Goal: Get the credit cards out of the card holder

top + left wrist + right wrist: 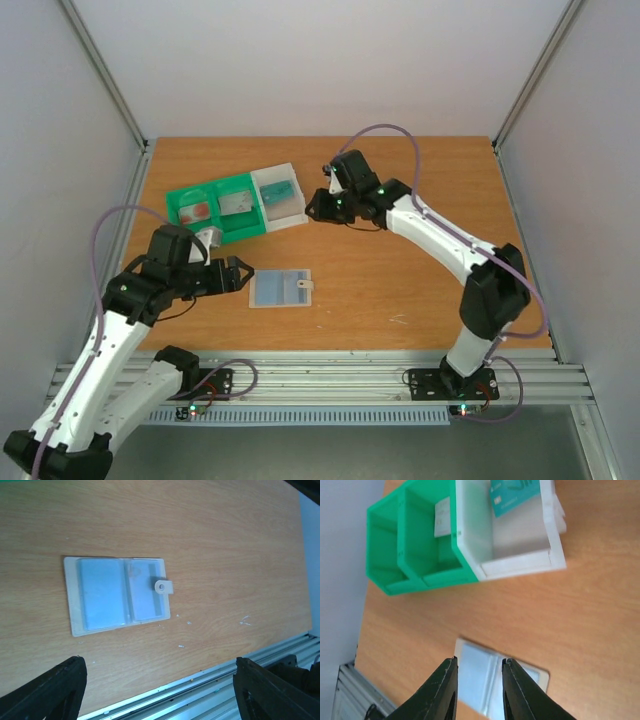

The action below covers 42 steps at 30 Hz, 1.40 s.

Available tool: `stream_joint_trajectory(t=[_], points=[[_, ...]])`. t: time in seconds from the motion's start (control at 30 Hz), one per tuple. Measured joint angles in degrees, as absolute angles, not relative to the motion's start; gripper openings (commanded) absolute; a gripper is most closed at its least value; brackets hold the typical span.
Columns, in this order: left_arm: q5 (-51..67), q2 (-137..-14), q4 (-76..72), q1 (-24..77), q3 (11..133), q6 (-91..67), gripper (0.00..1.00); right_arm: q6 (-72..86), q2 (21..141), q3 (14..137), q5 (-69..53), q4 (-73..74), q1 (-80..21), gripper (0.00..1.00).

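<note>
The card holder [281,288] lies open and flat on the table, a pale blue-grey wallet with a white tab [163,587]. It sits at the middle left of the left wrist view [117,594]; I cannot tell whether any card is in its pockets. A red card [197,211], a grey card [236,204] and a teal card [281,190] lie in the tray. The teal card also shows in the right wrist view [512,495]. My left gripper [240,275] is wide open and empty just left of the holder. My right gripper [312,207] is open and empty beside the tray's white end.
The green-and-white tray [218,186] stands at the back left, its white compartment [520,562] nearest the right gripper. The aluminium rail [210,690] runs along the table's near edge, close to the left gripper. White walls enclose the table.
</note>
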<state>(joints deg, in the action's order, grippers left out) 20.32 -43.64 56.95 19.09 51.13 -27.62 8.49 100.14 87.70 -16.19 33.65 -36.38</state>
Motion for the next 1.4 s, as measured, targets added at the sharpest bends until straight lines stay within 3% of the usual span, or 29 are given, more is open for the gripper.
stream_joint_trajectory(t=[0.3,0.53,0.8,1.4], points=[[23.73,-49.08,48.16,19.09,43.55,-32.60,0.71,9.37,88.01,70.04,-17.43,30.41,-39.77,0.33],[23.81,-56.97,42.22,19.09,39.48,-34.76,0.66,12.62,86.50,59.42,-18.55,24.91,-44.60,0.36],[20.01,-62.76,35.51,19.09,35.99,-35.57,0.59,14.85,88.03,56.01,-19.00,18.57,-49.15,0.35],[16.88,-74.94,25.52,19.09,33.63,-33.95,0.42,16.53,94.39,51.96,-18.04,9.26,-49.21,0.33]])
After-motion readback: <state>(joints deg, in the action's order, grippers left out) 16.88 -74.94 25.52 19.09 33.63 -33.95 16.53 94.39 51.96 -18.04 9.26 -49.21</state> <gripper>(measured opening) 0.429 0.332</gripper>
